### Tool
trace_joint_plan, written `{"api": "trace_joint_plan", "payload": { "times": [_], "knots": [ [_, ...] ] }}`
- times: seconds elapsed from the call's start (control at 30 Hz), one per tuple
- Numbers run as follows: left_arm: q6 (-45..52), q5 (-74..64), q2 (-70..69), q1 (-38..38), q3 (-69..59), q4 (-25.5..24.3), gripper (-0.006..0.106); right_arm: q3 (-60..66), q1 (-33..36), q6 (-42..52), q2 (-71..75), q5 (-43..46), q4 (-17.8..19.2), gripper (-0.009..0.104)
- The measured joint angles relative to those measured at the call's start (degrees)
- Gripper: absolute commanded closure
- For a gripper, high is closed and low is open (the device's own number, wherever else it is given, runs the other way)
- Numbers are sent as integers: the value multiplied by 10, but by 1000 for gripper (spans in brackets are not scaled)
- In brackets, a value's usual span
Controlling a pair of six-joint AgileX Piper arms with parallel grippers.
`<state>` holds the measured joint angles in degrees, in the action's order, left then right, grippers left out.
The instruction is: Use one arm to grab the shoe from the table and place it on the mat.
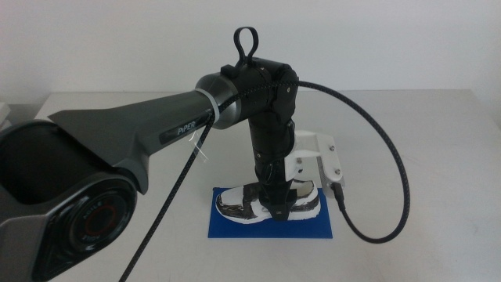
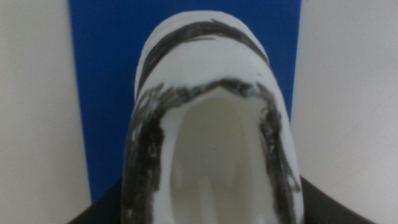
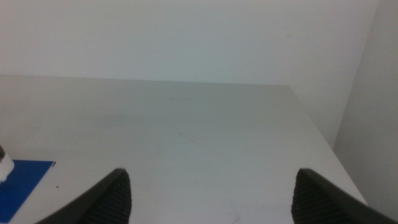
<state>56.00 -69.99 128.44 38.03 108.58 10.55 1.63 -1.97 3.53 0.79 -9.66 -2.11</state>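
Observation:
The shoe [image 1: 235, 205], white with black mottled panels, lies on the dark blue mat [image 1: 235, 229] near the front middle of the table [image 1: 423, 117]. My left gripper [image 1: 274, 202] comes straight down on the shoe's middle and is shut on the shoe. In the left wrist view the shoe [image 2: 211, 62] fills the picture, its opening facing the camera, with the dark jaws tight against both its sides and the mat [image 2: 106, 62] under it. My right gripper [image 3: 211, 199] is open and empty over bare table, out of the middle view. The mat's corner [image 3: 18, 180] shows beside it.
The left arm's black cable [image 1: 395, 172] loops out to the right of the mat. The white camera bracket [image 1: 321, 157] hangs just above the shoe. The table's far edge [image 3: 186, 81] and right edge show in the right wrist view.

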Motion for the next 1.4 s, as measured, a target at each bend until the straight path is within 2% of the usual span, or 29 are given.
{"api": "trace_joint_plan", "payload": {
  "times": [0.3,0.33,0.47,0.5,0.97,1.4],
  "knots": [
    [22,2,19,0,0,3,88,0,0,0,0,0,0,29],
    [23,2,19,0,0,2,35,0,0,0,0,0,0,29],
    [23,2,19,0,0,3,10,0,0,0,0,0,0,29],
    [23,2,19,0,0,3,7,0,0,0,0,0,0,29],
    [1,2,16,0,5,1,7,0,0,0,0,0,0,29],
    [-41,-1,-76,0,6,-30,7,0,0,0,0,0,0,29]
  ]
}}
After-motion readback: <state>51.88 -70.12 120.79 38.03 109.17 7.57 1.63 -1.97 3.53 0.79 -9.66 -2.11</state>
